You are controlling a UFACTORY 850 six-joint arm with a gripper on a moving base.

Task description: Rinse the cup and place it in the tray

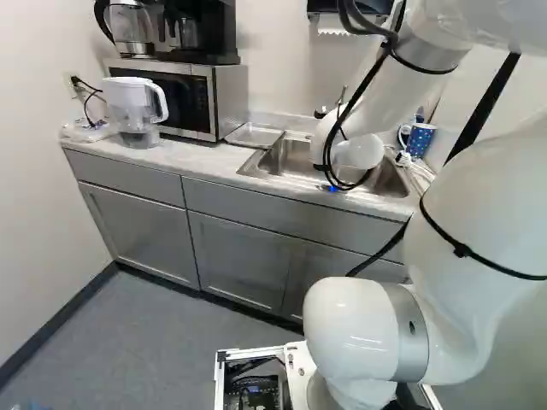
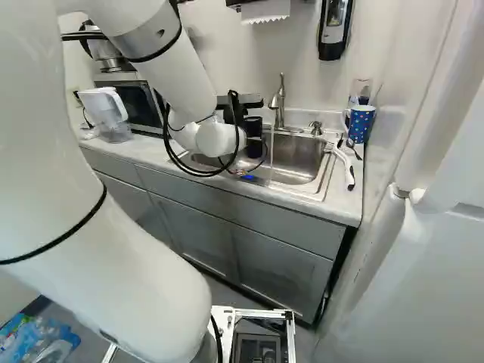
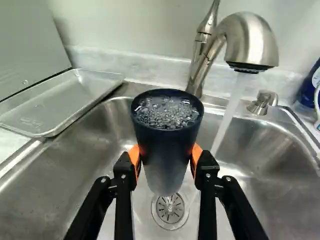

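Note:
In the right base view, the gripper [image 2: 254, 148] is partly hidden behind the arm's wrist, over the sink [image 2: 296, 160]. The wrist view shows the gripper [image 3: 166, 159] shut on the dark blue cup [image 3: 167, 132], one orange pad against either side. The cup stands roughly upright above the drain, full of bubbly water up near its rim. Water [image 3: 227, 112] runs from the faucet [image 3: 250, 42] into the basin, passing beside the cup rather than into it. A shallow metal tray [image 3: 60, 102] lies on the counter beside the sink, next to the microwave.
The microwave [image 1: 171, 98] and a water pitcher [image 1: 137, 111] stand beyond the tray. At the sink's other side are a blue patterned mug [image 2: 361, 123] and a white-handled brush [image 2: 346, 165]. A soap pump [image 3: 262, 102] stands behind the basin. A wall dispenser [image 2: 334, 29] hangs above.

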